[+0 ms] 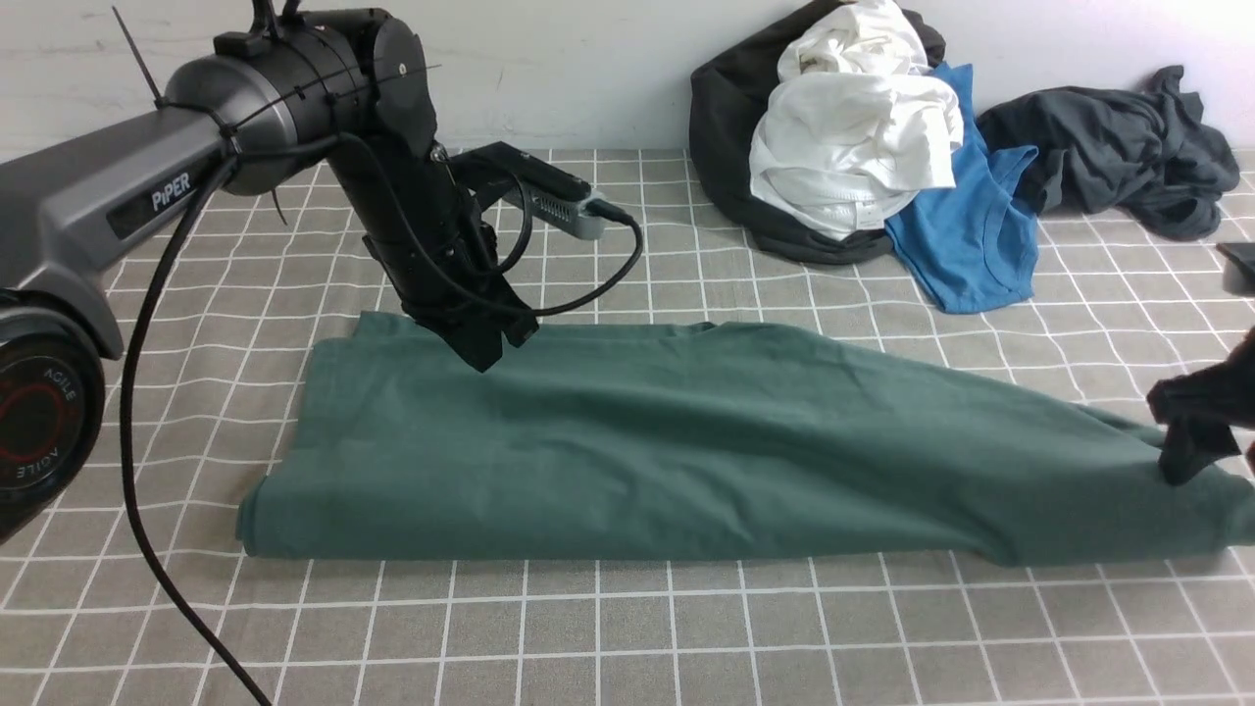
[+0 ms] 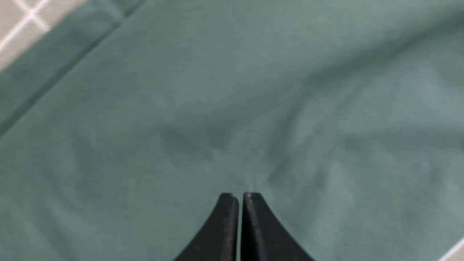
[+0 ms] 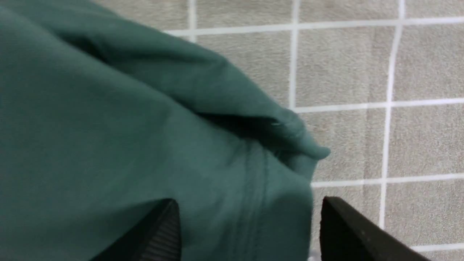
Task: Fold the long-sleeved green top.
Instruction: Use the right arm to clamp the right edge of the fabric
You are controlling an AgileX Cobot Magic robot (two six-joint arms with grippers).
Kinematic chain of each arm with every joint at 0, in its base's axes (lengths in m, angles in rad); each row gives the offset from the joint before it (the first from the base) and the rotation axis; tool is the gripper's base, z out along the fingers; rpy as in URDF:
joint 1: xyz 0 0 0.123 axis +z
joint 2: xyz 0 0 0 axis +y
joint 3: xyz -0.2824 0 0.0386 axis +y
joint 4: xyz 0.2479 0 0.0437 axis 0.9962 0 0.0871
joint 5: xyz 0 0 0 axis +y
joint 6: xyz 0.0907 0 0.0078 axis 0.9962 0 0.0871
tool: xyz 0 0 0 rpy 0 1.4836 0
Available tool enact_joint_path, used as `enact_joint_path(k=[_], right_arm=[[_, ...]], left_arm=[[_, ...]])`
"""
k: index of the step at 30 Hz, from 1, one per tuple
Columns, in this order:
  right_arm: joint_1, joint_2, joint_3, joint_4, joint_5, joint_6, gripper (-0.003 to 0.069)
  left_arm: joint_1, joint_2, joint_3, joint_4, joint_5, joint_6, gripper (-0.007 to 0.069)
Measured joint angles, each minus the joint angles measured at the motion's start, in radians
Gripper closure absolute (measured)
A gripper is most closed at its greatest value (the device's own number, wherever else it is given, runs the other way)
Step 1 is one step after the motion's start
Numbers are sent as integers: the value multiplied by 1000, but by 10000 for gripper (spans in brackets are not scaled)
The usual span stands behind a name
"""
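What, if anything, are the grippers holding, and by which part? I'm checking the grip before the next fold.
Nothing is held: the left gripper is shut above the green top, and the right gripper stands open over its end.

Cut off and blurred
In the front view we lose the far end of the green long-sleeved top (image 1: 686,441) and most of the right arm (image 1: 1206,392) past the edge; we can still make out the tips of the right gripper (image 3: 250,206) there. Our left wrist view blurs the fabric, and the left gripper (image 2: 241,197) runs out of it.
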Motion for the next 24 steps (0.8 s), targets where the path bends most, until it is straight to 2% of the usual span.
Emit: enact_joint_path(k=[5,12,15,16,18,19,20,21,24], right_arm=[[-29,75,8,16,-100,3,166],[-22,109,9,81,-132,-59,185],[-11,109,9,86,-132,-84,270],[-10,109,9,87,-132,-85,278],[-7,109,4,90,-123,-96,417],[-7,109,1,90,-121,-99,430],[-7,108,-13,78,-97,-105,529],[-6,101,-25,63,-75,-106,567],[-6,72,-55,12,-17,-101,571]], left_arm=[[0,0,0,-21,12,17,632],[0,0,0,-21,27,21,632],[0,-1,0,-20,27,21,632],[0,-1,0,-20,27,21,632],[0,-13,0,-15,27,21,632],[0,-15,0,-15,27,21,632],[0,-37,1,0,32,21,632],[0,-53,1,11,35,21,632],[0,-108,1,48,40,9,632]])
